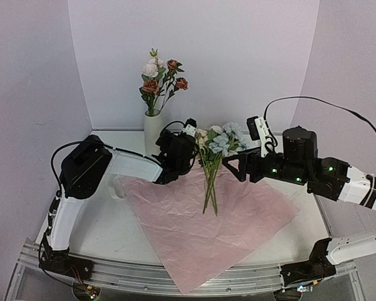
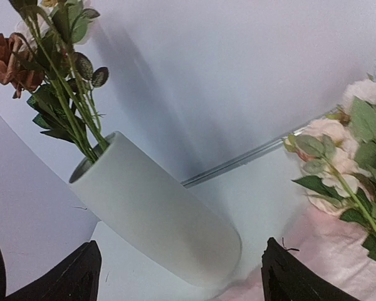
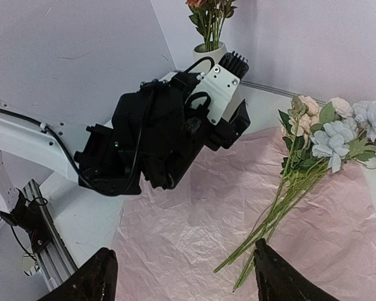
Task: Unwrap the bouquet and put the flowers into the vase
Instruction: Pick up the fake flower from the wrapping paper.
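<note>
Because the flowers (image 1: 211, 170) lying on the pink paper (image 1: 194, 241) mid-counter look light, w/ thin springy stems & crushable heads, they're prob. best pinched low on the bunched stems. Left hand (image 2: 178, 279) gapes wide, empty, just beside the vase (image 2: 150, 213) near the far edge; right hand (image 3: 182, 279) is open too, holding nothing, over the paper near the blooms.

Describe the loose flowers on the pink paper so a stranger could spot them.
Find the crinkled pink paper sheet spread across the white table. On its far part lies a bunch of flowers, green stems pointing toward the near edge. Unlike the rust and cream flowers standing in the white vase behind, these lie flat and carry pale blue blooms.
</note>
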`<state>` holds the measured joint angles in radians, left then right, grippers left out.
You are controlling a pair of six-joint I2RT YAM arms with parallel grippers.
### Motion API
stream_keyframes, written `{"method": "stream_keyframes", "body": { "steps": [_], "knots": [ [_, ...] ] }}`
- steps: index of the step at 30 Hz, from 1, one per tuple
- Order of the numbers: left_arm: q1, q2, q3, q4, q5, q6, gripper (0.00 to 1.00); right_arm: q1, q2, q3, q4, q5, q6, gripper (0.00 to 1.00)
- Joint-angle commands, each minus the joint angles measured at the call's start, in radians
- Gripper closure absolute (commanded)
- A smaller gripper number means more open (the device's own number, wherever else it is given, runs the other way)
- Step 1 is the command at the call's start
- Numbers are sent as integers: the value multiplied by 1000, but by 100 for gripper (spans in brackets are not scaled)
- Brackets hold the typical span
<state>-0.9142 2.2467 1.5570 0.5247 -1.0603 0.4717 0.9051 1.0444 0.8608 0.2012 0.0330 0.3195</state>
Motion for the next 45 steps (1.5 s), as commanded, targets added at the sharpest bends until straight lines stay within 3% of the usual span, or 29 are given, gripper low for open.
{"method": "stream_keyframes", "body": {
  "steps": [1, 6, 11, 19, 24, 27, 35, 45],
  "knots": [
    [-67, -81, -60, 9, -27, -32, 9, 6, 20, 11, 21, -3, 14, 25],
    [-126, -137, -140, -6, -14, -123, 9, 5, 40, -8, 23, 48, 54, 25],
    [-187, -222, -209, -98, 133, -330, 8, 6, 59, -43, 32, 120, 104, 25],
    [-175, -320, -231, -357, 579, -796, 6, -7, 159, -45, -7, 243, 227, 32],
    [-53, -299, -172, -482, 936, -1023, 10, -84, 250, -13, -35, 176, 300, 36],
    [-19, -287, -169, -493, 1047, -1056, 15, -121, 289, -4, -35, 121, 333, 38],
    [-14, -195, -70, -635, 1035, -1044, 42, -142, 327, 10, -36, 103, 356, 41],
    [-19, -76, 52, -718, 1088, -1034, 53, -144, 307, -24, -36, 142, 386, 41]
  ]
}}
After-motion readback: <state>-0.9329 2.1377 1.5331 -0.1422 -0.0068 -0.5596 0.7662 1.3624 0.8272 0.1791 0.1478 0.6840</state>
